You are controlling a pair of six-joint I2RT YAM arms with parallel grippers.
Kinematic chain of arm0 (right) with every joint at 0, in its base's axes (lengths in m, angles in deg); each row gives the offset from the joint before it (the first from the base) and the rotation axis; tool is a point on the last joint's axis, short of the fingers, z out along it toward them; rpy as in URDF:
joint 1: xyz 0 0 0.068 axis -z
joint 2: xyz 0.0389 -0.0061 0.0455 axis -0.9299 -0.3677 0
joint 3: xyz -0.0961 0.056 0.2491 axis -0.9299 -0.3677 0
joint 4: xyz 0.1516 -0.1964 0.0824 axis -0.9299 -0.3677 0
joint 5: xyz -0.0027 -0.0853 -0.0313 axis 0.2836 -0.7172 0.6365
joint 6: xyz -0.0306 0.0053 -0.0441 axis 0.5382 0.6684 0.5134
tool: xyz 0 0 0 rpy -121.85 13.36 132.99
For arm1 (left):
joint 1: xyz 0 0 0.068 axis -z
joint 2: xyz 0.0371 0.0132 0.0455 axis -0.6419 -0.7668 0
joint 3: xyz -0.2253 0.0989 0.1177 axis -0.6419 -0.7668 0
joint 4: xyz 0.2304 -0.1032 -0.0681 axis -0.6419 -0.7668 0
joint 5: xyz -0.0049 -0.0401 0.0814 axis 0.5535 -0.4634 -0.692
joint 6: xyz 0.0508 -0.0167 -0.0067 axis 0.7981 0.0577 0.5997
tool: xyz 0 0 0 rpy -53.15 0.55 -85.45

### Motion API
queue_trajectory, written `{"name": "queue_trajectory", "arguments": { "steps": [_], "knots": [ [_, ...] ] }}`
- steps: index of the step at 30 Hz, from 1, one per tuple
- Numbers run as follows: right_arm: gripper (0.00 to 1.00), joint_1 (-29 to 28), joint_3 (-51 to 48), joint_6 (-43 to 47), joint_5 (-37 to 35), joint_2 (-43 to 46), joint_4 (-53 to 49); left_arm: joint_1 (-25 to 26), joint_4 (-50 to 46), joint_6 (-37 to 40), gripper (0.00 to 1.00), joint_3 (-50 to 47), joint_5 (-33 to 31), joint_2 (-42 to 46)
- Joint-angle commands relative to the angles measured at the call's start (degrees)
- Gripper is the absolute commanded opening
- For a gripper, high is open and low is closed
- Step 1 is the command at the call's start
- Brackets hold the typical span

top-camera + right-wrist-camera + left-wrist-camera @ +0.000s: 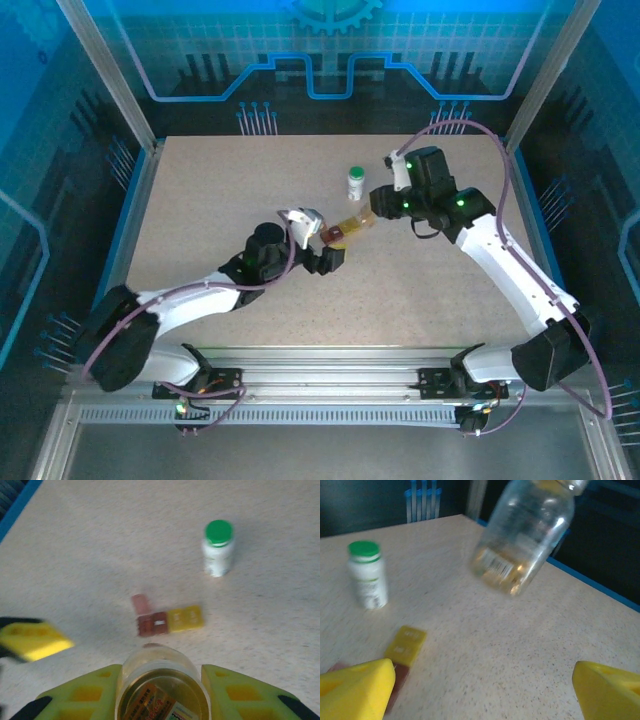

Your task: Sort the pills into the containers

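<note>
While your right gripper (162, 695) clamps the tilted amber vial (525, 540) between its fingers, your left gripper (482, 690) gapes wide and empty, the joined pills (170, 621) lying flat on the table (495, 645) just beside one fingertip (357, 692); the white bottle (367, 575) stands upright beyond them.

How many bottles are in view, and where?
2. The white green-capped bottle stands upright on the table; the clear vial is held tilted above the table by the right gripper, jaws closed on it. None seems hidden.
</note>
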Motion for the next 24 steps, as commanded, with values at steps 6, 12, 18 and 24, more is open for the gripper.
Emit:
{"name": "queue_trajectory", "arguments": {
  "steps": [6, 12, 18, 24],
  "knots": [
    [0.29, -4.9, -1.9, -3.2, 8.1, 2.8, -0.1, 0.1, 20.2, 11.0, 0.91, -2.5, 6.7, -7.1],
    [0.29, -5.7, -3.2, -5.2, 11.9, 2.6, 2.2, 0.1, 21.2, 10.9, 0.88, -3.3, 7.1, -7.1],
    [0.29, -6.0, -4.2, -7.3, 14.8, 2.0, 5.2, 0.1, 20.5, 11.3, 0.85, -3.2, 8.6, -7.0],
    [0.29, -6.1, -4.9, -7.8, 15.1, 2.5, 6.1, 0.3, 20.5, 12.1, 0.74, -3.8, 12.5, -6.8]
  ]
}}
